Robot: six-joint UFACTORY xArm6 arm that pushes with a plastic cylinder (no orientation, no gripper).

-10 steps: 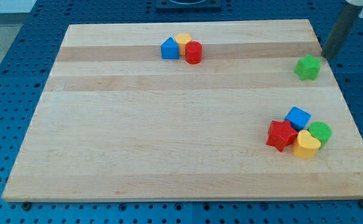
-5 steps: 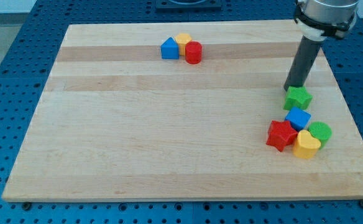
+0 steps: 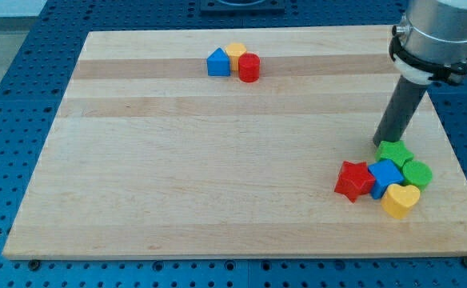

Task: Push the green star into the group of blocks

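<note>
The green star (image 3: 395,152) lies at the view's right, touching the blue cube (image 3: 385,175) and the green cylinder (image 3: 417,174) of a cluster. That cluster also holds a red star (image 3: 353,181) and a yellow heart (image 3: 399,200). My tip (image 3: 381,143) stands at the green star's upper left edge, touching it.
A second cluster sits near the view's top centre: a blue block (image 3: 217,62), a yellow block (image 3: 236,52) and a red cylinder (image 3: 249,68). The wooden board (image 3: 177,160) rests on a blue perforated table. The board's right edge is close to the cluster.
My tip moved down the view, pushing the green star into the right cluster. The blue cube, red star and yellow heart shifted down.
</note>
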